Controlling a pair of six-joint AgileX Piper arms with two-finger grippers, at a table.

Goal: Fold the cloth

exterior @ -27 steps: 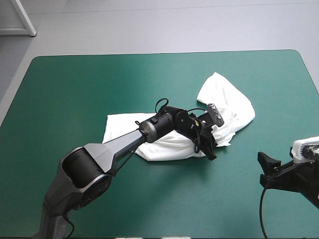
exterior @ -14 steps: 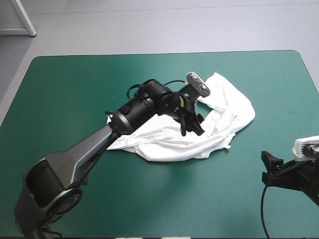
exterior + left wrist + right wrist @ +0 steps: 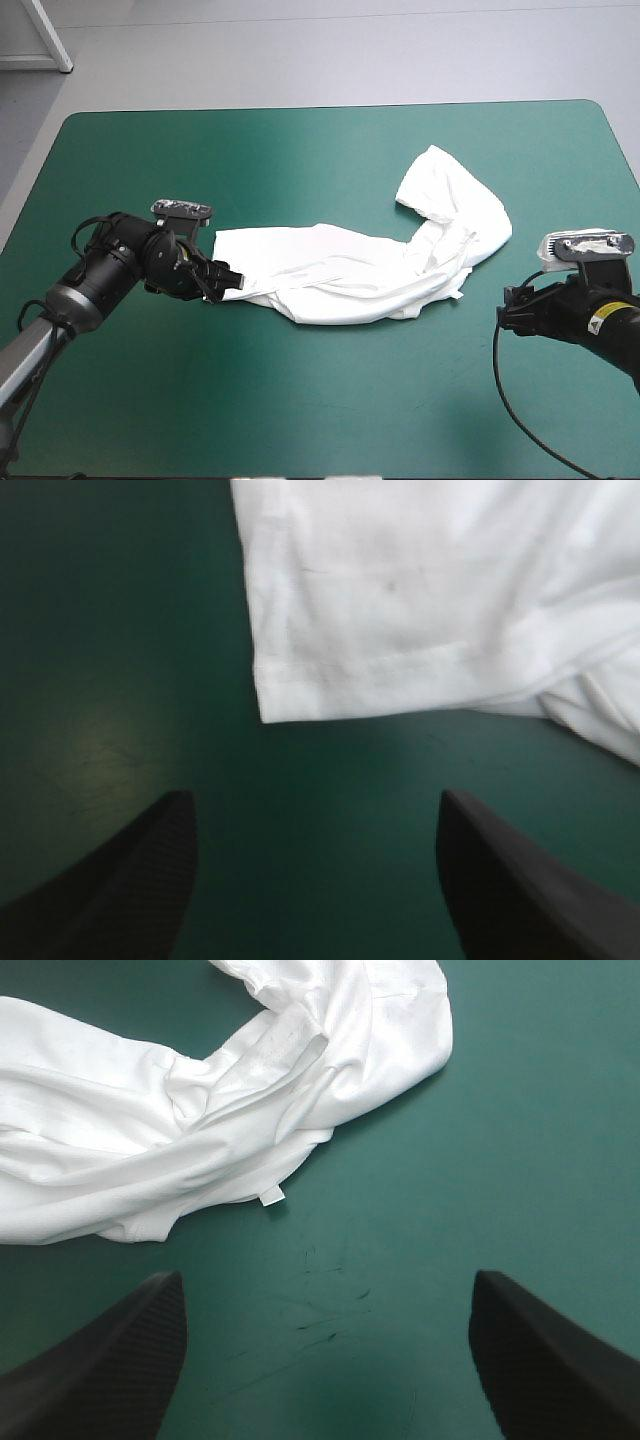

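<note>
Plainly, little is done: the table (image 3: 300, 420) carries the T-shirt (image 3: 340, 285) about its middle, partly spread yet rumpled, one end bunched, no fold made. The left tool (image 3: 315, 805) stands wide and empty just off the T-shirt's hemmed corner. The right tool (image 3: 328, 1285), also wide and empty, faces its bunched end.

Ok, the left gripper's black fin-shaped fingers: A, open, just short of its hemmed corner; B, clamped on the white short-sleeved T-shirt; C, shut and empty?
A: the left gripper stands open over bare teal-green cover, the corner of the white T-shirt ahead of it, untouched.
</note>
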